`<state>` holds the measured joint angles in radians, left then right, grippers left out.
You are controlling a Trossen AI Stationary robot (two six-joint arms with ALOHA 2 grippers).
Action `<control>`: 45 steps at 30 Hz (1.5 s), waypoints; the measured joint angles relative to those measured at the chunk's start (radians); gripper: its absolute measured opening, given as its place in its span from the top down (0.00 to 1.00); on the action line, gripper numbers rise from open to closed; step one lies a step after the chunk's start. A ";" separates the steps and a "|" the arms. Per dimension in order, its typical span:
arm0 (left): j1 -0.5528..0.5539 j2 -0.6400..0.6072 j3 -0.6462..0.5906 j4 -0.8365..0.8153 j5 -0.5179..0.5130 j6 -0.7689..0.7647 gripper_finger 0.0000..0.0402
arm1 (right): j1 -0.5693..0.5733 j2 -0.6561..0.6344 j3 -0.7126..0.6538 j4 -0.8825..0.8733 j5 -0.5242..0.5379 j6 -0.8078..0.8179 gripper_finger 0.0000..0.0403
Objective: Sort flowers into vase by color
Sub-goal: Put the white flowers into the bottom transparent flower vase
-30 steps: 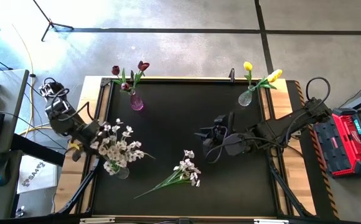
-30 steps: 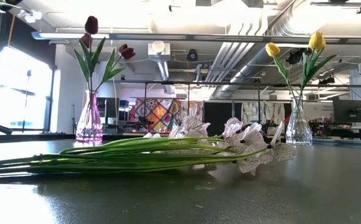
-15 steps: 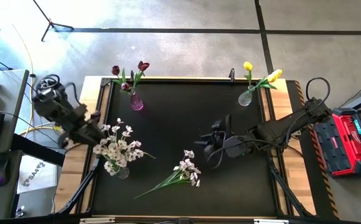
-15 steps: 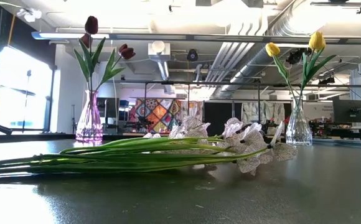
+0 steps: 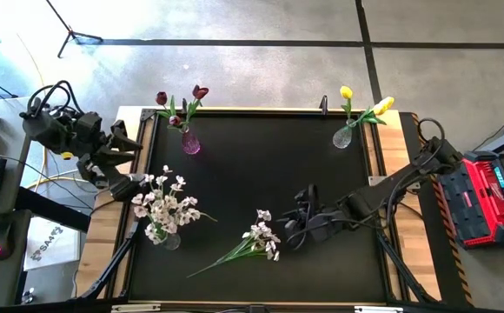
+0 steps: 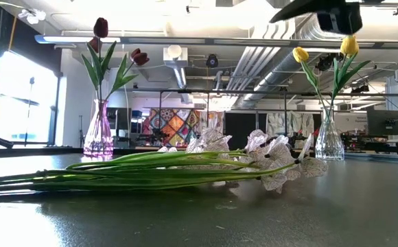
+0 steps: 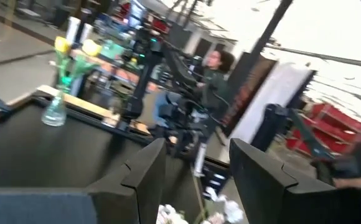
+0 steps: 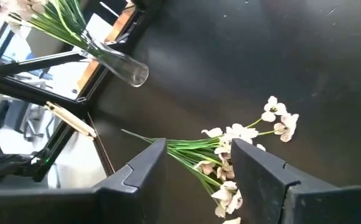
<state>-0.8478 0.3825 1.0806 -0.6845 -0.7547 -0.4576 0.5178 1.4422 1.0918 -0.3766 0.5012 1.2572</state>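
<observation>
Black worktop [image 5: 261,156] with three vases. Pink vase [image 5: 190,143] at far left holds three maroon tulips [image 5: 199,91]. Clear vase [image 5: 342,137] at far right holds two yellow tulips [image 5: 347,92]. A third clear vase [image 5: 169,239] near the left edge holds a bunch of white sprays [image 5: 165,204].

One white spray [image 5: 261,239] lies flat on the worktop, near the front centre, stem pointing toward the front left, blossoms toward the right arm. In the low view it lies across the foreground [image 6: 185,168], with the pink vase [image 6: 98,134] and the yellow tulip vase [image 6: 329,137] upright behind it.

Right end effector [image 5: 292,224] is raised, above and beside the loose spray's blossoms, not touching. Its wrist view shows fingers [image 8: 137,180] apart, nothing between them, spray [image 8: 230,155] lying in line with the gap beyond them, third vase [image 8: 115,59] further off.

Left end effector [image 5: 129,148] is off the left edge of the worktop, just beyond the white bunch, raised. Fingers [image 7: 146,177] apart, empty. A person [image 7: 215,62] shows in the room behind.
</observation>
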 joint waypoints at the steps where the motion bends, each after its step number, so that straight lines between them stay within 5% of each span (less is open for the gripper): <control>1: 0.000 0.014 0.007 0.002 -0.017 0.001 0.59 | 0.001 0.000 -0.013 0.022 0.000 0.000 0.59; 12: 0.020 0.255 0.085 0.170 -0.041 0.111 0.59 | -0.016 0.000 -0.109 0.149 -0.042 -0.008 0.59; 19: 0.128 0.396 0.194 0.155 -0.025 0.130 0.59 | -0.048 -0.001 -0.109 0.174 -0.086 -0.068 0.59; 36: 0.712 0.627 0.251 0.102 0.559 0.067 0.59 | -0.053 -0.001 -0.109 0.172 -0.140 -0.088 0.59; 45: 0.879 0.804 0.251 0.101 0.760 0.112 0.59 | -0.034 -0.001 -0.109 0.091 -0.156 -0.052 0.59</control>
<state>0.0311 1.1861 1.3312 -0.5836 0.0055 -0.3454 0.4834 1.4410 0.9833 -0.2853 0.3447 1.2052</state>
